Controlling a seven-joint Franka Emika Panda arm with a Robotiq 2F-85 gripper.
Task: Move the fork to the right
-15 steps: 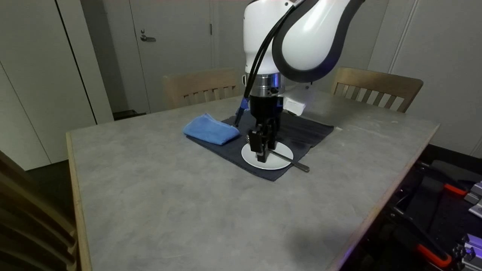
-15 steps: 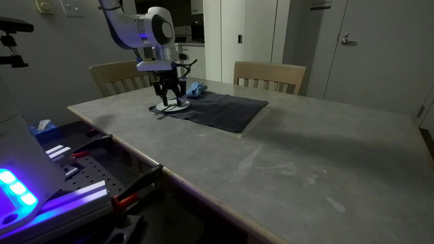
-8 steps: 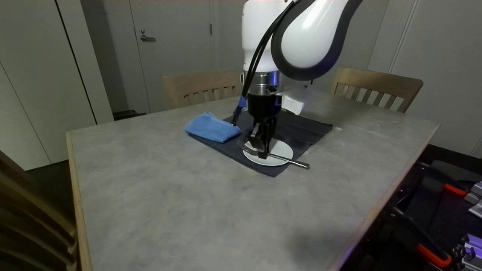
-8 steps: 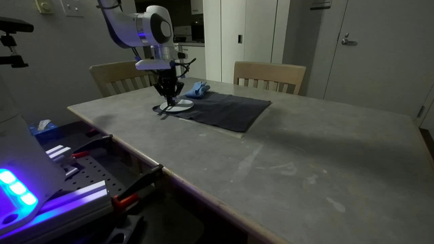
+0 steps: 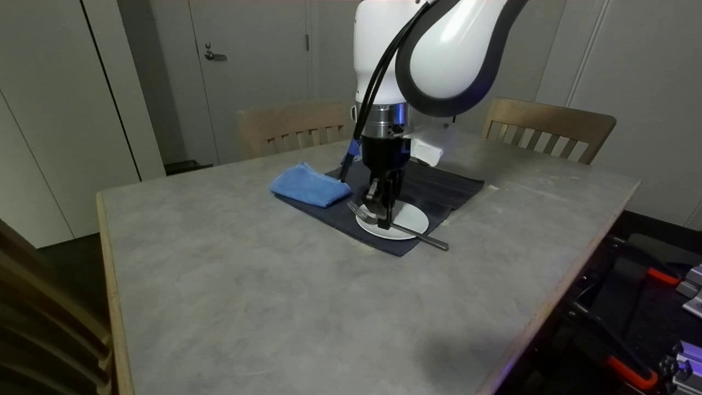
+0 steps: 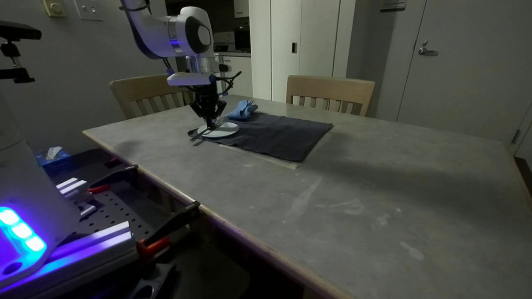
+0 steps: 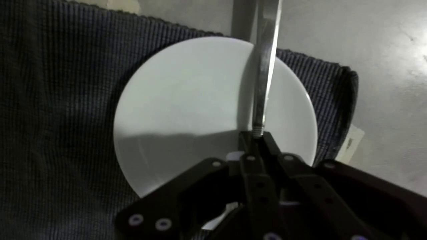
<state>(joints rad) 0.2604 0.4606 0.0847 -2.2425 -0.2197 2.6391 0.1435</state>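
The thin grey fork [image 5: 425, 237] lies across the small white plate [image 5: 412, 215], its tines past one side of the rim and its handle reaching over the opposite side. My gripper [image 5: 385, 225] points straight down at the plate, its fingertips closed around the fork's middle. In the wrist view the handle [image 7: 265, 60] runs up from between the fingertips of the gripper [image 7: 257, 136] and casts a shadow on the plate [image 7: 186, 90]; the tines are hidden there behind the jaws. Whether the fork is lifted off the plate I cannot tell.
Beneath the plate is a dark ribbed cloth [image 6: 278, 133] on the grey table [image 6: 365, 199]. A folded blue cloth [image 5: 310, 186] rests on its edge, close to the arm. Wooden chairs [image 6: 330, 89] stand around the table. Black clamps [image 6: 174, 222] grip the table edge near the robot base.
The jaws went from open astride the fork to closed on it. The fork turned a little, and the plate and both cloths shifted slightly, away from the robot's side.
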